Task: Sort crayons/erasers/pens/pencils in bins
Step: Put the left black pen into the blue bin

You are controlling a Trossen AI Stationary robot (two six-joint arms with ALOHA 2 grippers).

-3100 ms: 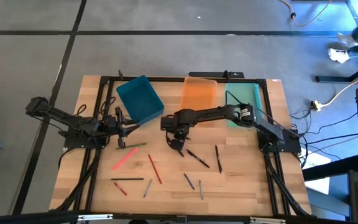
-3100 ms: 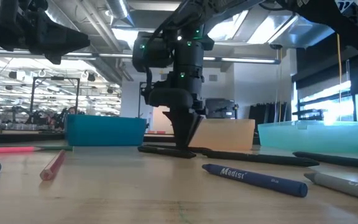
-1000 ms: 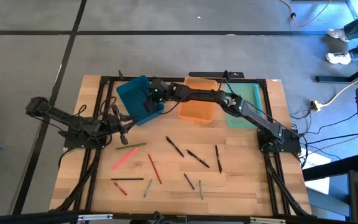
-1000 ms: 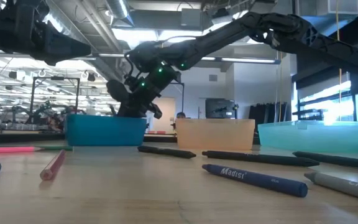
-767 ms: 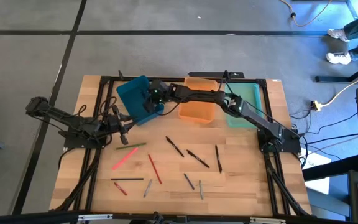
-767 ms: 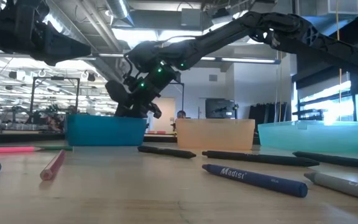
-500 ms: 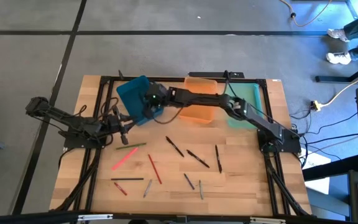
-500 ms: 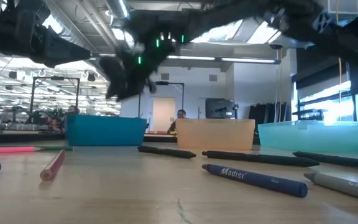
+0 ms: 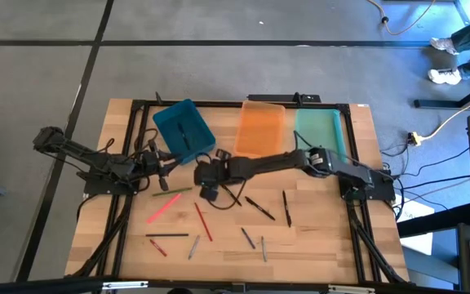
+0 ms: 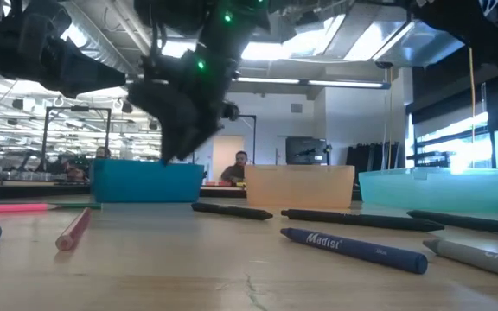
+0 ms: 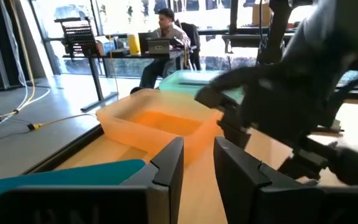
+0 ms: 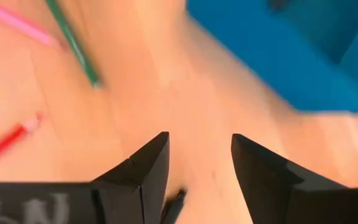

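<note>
Several crayons, pens and pencils lie loose on the wooden table: a green one (image 9: 172, 191), a pink one (image 9: 163, 208), a red one (image 9: 203, 221) and black ones (image 9: 259, 207). At the far edge stand the blue bin (image 9: 184, 131) with a dark stick (image 9: 181, 130) in it, the orange bin (image 9: 261, 129) and the mint bin (image 9: 318, 131). My right gripper (image 12: 197, 155) hangs open and empty above the wood just near of the blue bin, right of the green stick (image 12: 73, 43). My left gripper (image 11: 197, 168) waits at the table's left, level, fingers a little apart.
A blue crayon (image 10: 353, 246) and a red stick (image 10: 74, 229) lie near the front edge. Black cables and the frame rails run along both sides of the table. My right arm (image 9: 284, 162) reaches across the middle. A person (image 11: 163, 25) sits at a desk beyond the table.
My right gripper has swung from above the blue bin toward the table's near edge, tipping and rolling on the way, and now hangs over the bare wood in front of the bin. The bin's inside, covered before, now shows a dark stick.
</note>
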